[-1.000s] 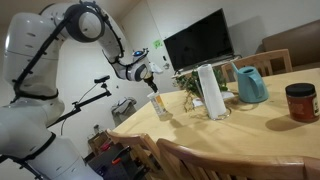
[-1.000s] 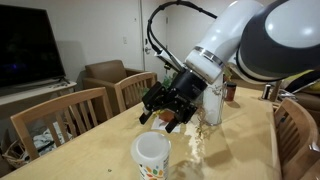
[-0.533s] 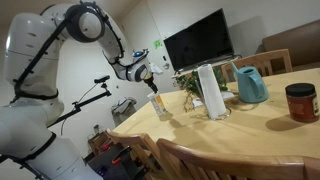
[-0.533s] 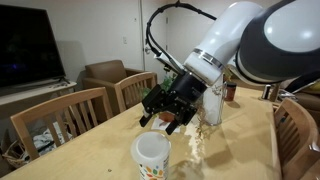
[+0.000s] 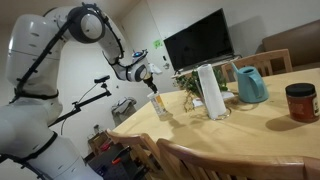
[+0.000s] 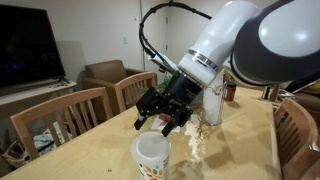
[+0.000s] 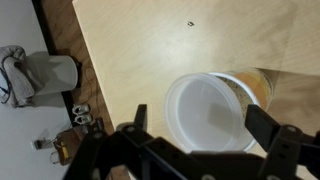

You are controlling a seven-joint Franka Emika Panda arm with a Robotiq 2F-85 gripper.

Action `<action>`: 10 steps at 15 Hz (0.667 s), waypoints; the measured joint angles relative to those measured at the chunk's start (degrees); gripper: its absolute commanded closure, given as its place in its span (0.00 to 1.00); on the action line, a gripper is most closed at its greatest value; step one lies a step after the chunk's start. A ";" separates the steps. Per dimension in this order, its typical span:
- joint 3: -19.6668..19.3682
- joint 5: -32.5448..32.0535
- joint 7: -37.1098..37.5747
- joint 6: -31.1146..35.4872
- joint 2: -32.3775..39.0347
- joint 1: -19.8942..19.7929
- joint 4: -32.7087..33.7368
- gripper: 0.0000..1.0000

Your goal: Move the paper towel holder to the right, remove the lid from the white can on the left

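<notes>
1. Above the white can point(image 6: 152, 160) hangs the gripper point(image 6: 160, 118), its jaws spread wide and holding nothing.
2. Seen from the wrist, the two dark fingers point(image 7: 135, 128) stand on either side of the can's round top, apart from its rim.
3. On top of the can sits the lid point(image 7: 208, 112), a flat pale disc as wide as the can itself. It also shows as the can's top edge in an exterior view point(image 6: 151, 142).
4. A yellowish-orange mark runs down the can's side, visible from the wrist at the lid's edge and in an exterior view point(image 5: 158, 105).
5. Under the can is the pale wooden bench point(image 5: 250, 130). The can stands upright near the bench's edge, on the side closest to the robot's base.
6. Beyond the can, farther from the robot's base, stands the paper towel holder point(image 5: 209, 92), upright and about twice the can's height. The two are clearly apart.
7. Past the holder, still farther from the can, are a teal watering can point(image 5: 250, 85) and then a dark red jar point(image 5: 300, 102) with a dark lid.
8. Behind the can, off the bench, a dark television point(image 5: 200, 40) stands against the wall.
9. Wooden chairs point(image 6: 70, 115) line the bench's side near the can.
</notes>
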 measured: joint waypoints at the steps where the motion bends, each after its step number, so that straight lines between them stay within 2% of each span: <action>1: -0.38 0.00 0.00 -0.14 0.00 0.48 0.31 0.00; 10: -3.79 0.00 0.03 -0.98 -0.01 4.74 2.63 0.00</action>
